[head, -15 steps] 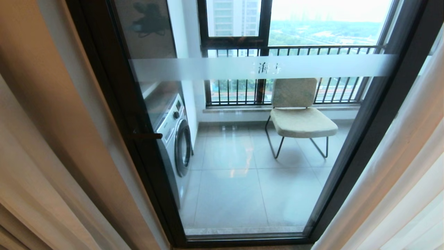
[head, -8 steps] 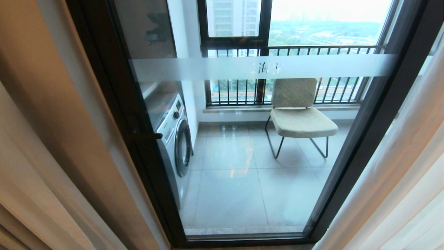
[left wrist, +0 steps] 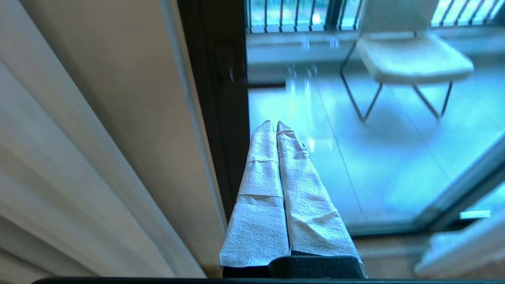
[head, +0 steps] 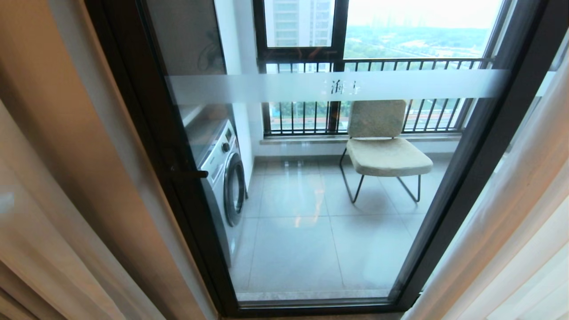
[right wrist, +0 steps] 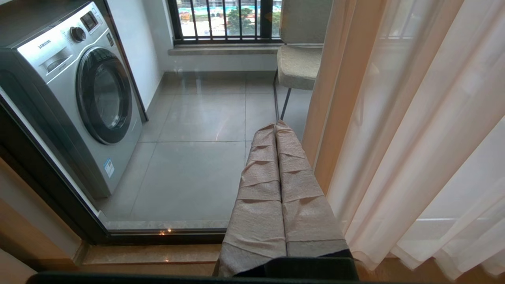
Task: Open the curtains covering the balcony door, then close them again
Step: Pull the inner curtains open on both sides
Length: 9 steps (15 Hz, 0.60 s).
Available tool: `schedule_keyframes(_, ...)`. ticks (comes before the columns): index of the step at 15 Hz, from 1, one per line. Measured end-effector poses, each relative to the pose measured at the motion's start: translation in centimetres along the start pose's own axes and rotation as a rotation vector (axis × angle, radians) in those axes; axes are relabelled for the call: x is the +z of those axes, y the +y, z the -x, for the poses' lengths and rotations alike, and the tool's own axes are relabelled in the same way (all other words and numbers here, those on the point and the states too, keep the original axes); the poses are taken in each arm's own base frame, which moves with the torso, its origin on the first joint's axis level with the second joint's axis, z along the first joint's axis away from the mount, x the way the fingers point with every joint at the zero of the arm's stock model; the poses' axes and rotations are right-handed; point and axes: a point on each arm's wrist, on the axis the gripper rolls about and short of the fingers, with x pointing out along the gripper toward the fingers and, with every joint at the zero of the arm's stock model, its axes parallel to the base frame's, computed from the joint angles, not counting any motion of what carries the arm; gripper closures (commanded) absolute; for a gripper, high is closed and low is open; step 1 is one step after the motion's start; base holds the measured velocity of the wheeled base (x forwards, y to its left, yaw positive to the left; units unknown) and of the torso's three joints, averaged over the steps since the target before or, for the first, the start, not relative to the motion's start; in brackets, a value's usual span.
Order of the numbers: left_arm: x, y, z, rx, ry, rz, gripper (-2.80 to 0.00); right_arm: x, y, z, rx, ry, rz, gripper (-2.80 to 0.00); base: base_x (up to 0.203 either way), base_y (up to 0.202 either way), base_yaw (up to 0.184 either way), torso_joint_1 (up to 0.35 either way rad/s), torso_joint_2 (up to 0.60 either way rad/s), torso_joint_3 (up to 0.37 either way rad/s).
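The curtains hang parted to both sides: a thick beige drape [head: 66, 178] on the left and white sheers [head: 524, 213] on the right. Between them the balcony door [head: 338, 86] shows its glass, frosted band and dark frame. Only the blurred tip of my left gripper shows in the head view, at the left edge. My left gripper [left wrist: 275, 124] is shut and empty, its tape-wrapped fingers [left wrist: 260, 185] pointing at the door frame [left wrist: 225, 98] just right of the left drape [left wrist: 98, 138]. Shut and empty as well, my right gripper [right wrist: 275, 126] sits low beside the right curtains [right wrist: 414, 118], not touching them.
Behind the glass stand a washing machine [head: 224, 178] on the left and a beige chair [head: 382, 151] on thin metal legs. A black-barred railing window [head: 311, 115] closes the balcony. A raised stone sill [right wrist: 158, 252] runs along the foot of the door.
The dark reflection of an arm in the door's upper-left glass has slid down and faded. The near fold of the left drape has shifted slightly. Door and chair are unchanged.
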Motion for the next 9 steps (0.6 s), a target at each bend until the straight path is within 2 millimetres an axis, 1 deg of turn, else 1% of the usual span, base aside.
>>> schedule_keyframes(3, -4.0, 0.1, 0.8, 0.044, 0.049, -0.011, 0.00, 0.0, 0.0, 0.0, 0.000, 0.000, 0.000, 0.00, 0.000, 0.000, 0.000, 0.000, 0.00, 0.000)
schedule_keyframes(6, -8.7, 0.2, 1.6, 0.095, 0.062, 0.008, 0.00, 0.0, 0.0, 0.0, 0.000, 0.000, 0.000, 0.00, 0.000, 0.000, 0.000, 0.000, 0.00, 0.000)
schedule_keyframes(9, -13.5, 0.0, 2.4, 0.074, 0.041, 0.015, 0.00, 0.0, 0.0, 0.0, 0.000, 0.000, 0.000, 0.00, 0.000, 0.000, 0.000, 0.000, 0.00, 0.000)
